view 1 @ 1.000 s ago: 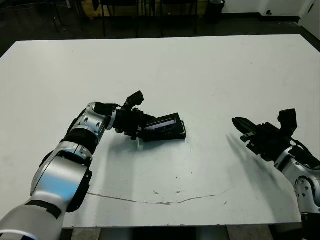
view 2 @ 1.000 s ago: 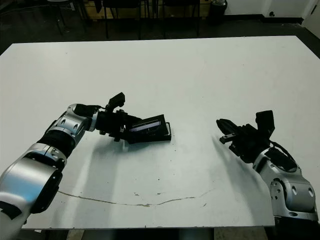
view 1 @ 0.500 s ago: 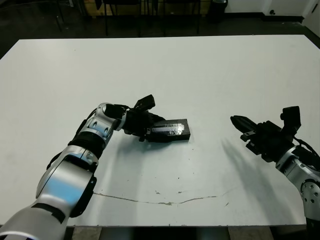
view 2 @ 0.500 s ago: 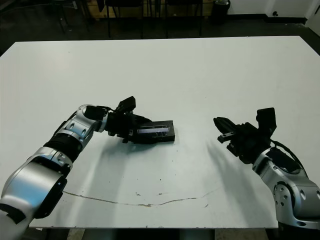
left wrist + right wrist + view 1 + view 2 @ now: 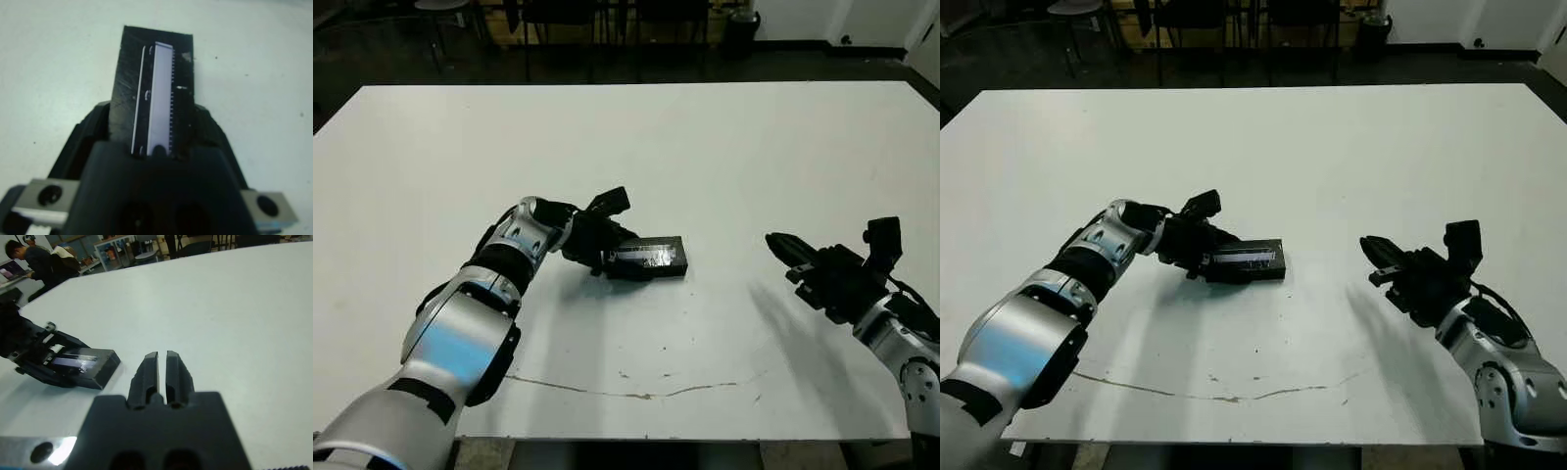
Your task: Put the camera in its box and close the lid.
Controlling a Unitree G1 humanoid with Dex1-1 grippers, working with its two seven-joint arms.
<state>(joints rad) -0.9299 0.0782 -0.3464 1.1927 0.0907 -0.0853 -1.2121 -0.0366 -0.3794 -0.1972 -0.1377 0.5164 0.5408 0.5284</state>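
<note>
The lid (image 5: 651,256), flat and black with a silvery strip, lies level on top of the box (image 5: 105,367) at the table's middle. My left gripper (image 5: 605,257) is at the lid's left end. In the left wrist view its fingers (image 5: 85,142) press against both long sides of the lid (image 5: 156,93), so it is shut on it. The camera is hidden. My right gripper (image 5: 781,243) hovers low over the table well to the right of the box. Its fingers (image 5: 146,369) are together with only a thin slit between them, and nothing is held.
A thin crack-like line (image 5: 636,394) runs across the white table (image 5: 724,147) near its front edge. Dark chairs (image 5: 558,20) stand beyond the far edge. In the right wrist view, a seated person (image 5: 34,264) shows far behind the table.
The lid has dropped from a raised tilt to lying flat on the box, and my left gripper has come down with it. The right arm has hardly moved.
</note>
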